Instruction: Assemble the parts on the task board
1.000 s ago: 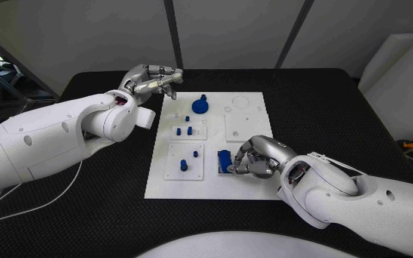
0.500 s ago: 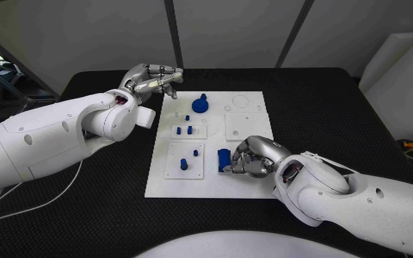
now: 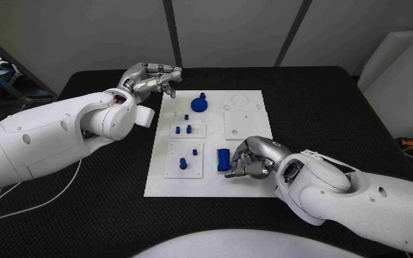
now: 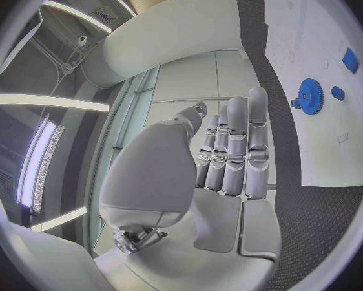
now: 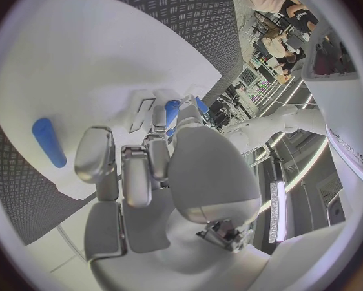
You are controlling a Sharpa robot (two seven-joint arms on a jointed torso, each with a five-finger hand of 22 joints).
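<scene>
Task board (image 3: pixel 245 181): white plate, centre of black table (image 3: pixel 327 103).

Blue gear part (image 3: pixel 200 104): far section of board, near left hand.

Small blue pegs (image 3: pixel 183 129): on raised white block, left-middle of board. Further pegs (image 3: pixel 182 163) on nearer block.

Long blue cylinder part (image 3: pixel 224 159): lying on near-middle board, just left of right hand; contact not discernible. Another blue cylinder seen lying loose on the board in right wrist view (image 5: pixel 48 142).

Left hand (image 3: pixel 151 80): raised beyond far-left board corner, fingers extended close together, nothing held.

Right hand (image 3: pixel 255 157): at near-right of board, fingers curled inward, nothing visibly held.
</scene>
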